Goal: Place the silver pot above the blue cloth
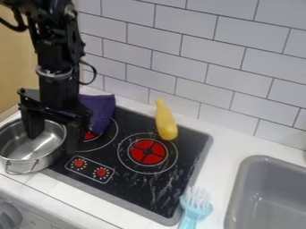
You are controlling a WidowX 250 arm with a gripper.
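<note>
A blue brush point(196, 208) is down at the bottom, with its white bristles toward the wall. A grey dial point(9, 217) is in the bottom left corner, and the tiny marks beside it are too small to read. The black stove point(134, 188) has red rings and two little red knobs point(90, 168), with small marks around them. It sits in a white counter point(224, 147), with a grey sink point(238, 188) on the right and a wall point(179, 58) of pale tiles at the back. A yellow toy point(165, 120) lies on the stove, thin end toward the wall.

The pot point(33, 163) is at the left end of the stove, just in front of the cloth point(103, 112) and a bit left of it. It stands upright, open side up (it is round, so no way is longer), and a wire handle points to the front. The claw point(53, 144) is spread wide, with the pot's right rim between its two sides.
</note>
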